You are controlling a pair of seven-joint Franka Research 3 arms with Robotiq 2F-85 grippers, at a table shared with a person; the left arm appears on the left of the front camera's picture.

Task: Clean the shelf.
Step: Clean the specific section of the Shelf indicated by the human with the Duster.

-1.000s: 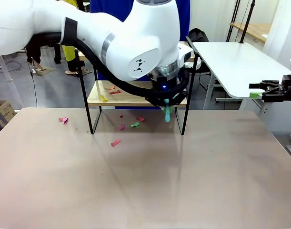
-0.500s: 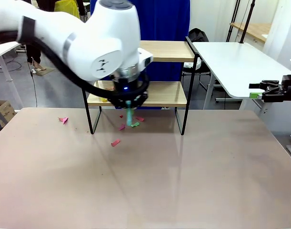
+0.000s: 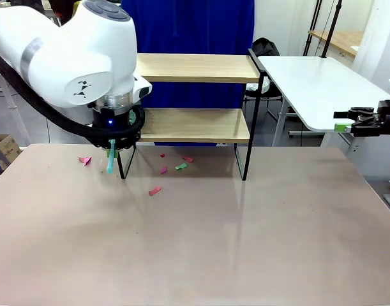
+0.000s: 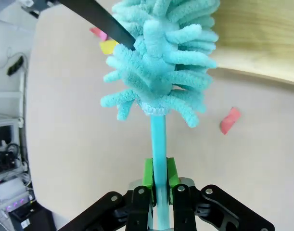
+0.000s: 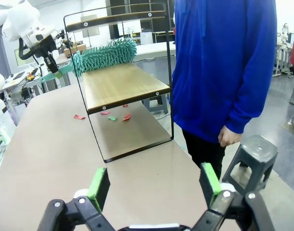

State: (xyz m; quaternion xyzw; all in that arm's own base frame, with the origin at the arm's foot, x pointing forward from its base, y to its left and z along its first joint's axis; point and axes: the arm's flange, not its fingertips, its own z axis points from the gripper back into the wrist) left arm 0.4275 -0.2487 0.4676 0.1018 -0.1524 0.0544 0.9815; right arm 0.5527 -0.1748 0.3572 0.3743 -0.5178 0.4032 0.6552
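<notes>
Teal duster (image 4: 161, 62) in left tool (image 4: 159, 174) at shelf (image 3: 195, 124) left edge.

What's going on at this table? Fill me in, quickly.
The left gripper is shut on the handle of a teal duster, whose fluffy head is at the end of the shelf's lower board, beside a black leg. Coloured paper scraps lie on the table under and in front of the shelf. The right gripper hangs open off to the side, holding nothing. A person in blue stands behind the shelf.
</notes>
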